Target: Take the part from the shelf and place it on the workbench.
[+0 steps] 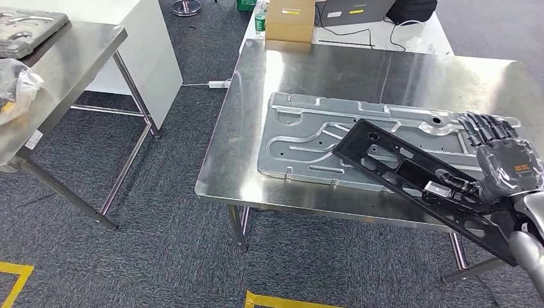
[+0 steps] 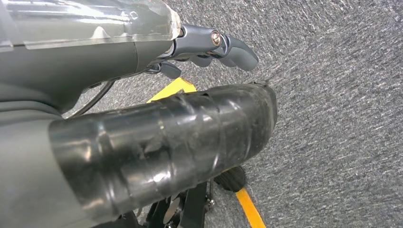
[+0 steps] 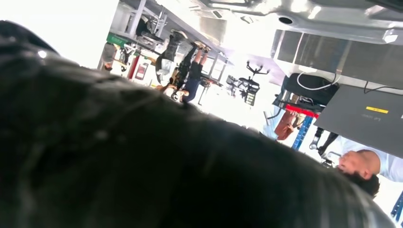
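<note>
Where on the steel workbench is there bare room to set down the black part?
Bare steel lies behind the silver panel toward the cardboard box, and along the workbench left edge. The middle is crowded: the right hand holds the black part over the panel.

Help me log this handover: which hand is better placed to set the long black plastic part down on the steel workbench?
Right. The right hand already grips the long black plastic part over the steel workbench and its grey metal panel. The left hand hangs above carpet, holding nothing.
</note>
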